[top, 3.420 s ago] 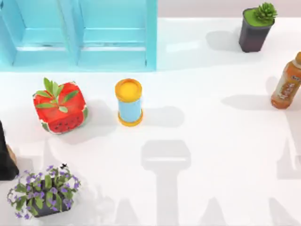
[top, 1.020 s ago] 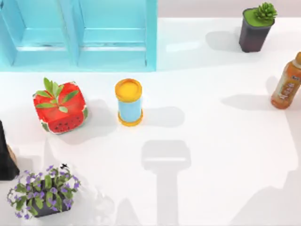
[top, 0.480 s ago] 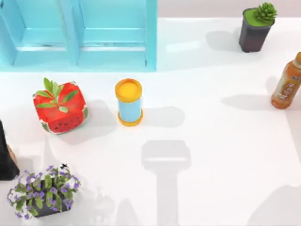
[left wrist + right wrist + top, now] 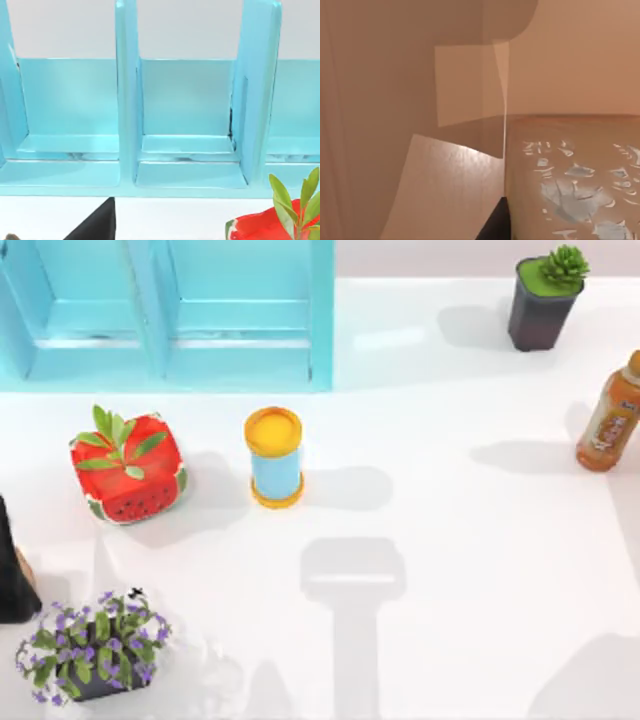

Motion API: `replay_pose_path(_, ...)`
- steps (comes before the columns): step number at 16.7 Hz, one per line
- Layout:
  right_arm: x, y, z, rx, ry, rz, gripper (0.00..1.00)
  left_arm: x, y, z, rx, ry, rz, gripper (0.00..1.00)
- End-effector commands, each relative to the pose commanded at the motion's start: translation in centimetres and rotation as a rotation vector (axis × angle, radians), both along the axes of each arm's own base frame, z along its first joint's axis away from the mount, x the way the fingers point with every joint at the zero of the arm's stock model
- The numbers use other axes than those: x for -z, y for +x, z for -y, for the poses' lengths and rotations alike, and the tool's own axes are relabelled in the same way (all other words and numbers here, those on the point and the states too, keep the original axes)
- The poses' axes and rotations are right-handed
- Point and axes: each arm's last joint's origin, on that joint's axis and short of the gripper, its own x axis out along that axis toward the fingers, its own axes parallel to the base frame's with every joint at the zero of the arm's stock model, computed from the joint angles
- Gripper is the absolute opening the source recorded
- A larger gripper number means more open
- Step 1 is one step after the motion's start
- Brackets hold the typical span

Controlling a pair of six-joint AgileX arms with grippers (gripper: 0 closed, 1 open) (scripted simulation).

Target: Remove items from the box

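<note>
Right gripper (image 4: pixel 496 224) is shoved right up close to the tan-brown cube (image 4: pixel 570 170) sitting just ahead of it, so the right arm's the nearer one, though I can't tell whether it's grabbed anything.

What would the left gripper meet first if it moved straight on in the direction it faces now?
Probably the blue box: its middle compartment lies straight ahead in the left wrist view. Depth is unclear; the watermelon cube sits off to one side.

Top view looks down at a slant on the desk (image 4: pixel 450 540), with its far edge in view but not its near edge. Left wrist view faces the blue shelf (image 4: pixel 185 125) at the far left, level and close. Both share the shelf (image 4: pixel 240 320) and watermelon cube (image 4: pixel 128 468). Right wrist view sits tight against a tan-brown surface (image 4: pixel 445 190).
</note>
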Motion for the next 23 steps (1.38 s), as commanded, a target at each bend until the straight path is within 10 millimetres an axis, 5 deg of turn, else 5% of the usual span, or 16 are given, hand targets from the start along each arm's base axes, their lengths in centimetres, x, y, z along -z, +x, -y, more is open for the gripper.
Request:
replay_pose_path(4, 0.0, 0.0, 0.0, 0.0, 0.0, 0.0, 0.02, 0.0, 0.0, 0.0, 0.0, 0.0, 0.0, 1.0)
replay_pose_path(15, -0.4, 0.1, 0.1, 0.002, -0.002, 0.003, 0.0, 0.0, 0.0, 0.0, 0.0, 0.0, 0.0, 1.0)
replay_pose_path(23, -9.3, 0.6, 0.4, 0.0, 0.008, -0.016, 0.0, 0.0, 0.0, 0.0, 0.0, 0.0, 0.0, 1.0)
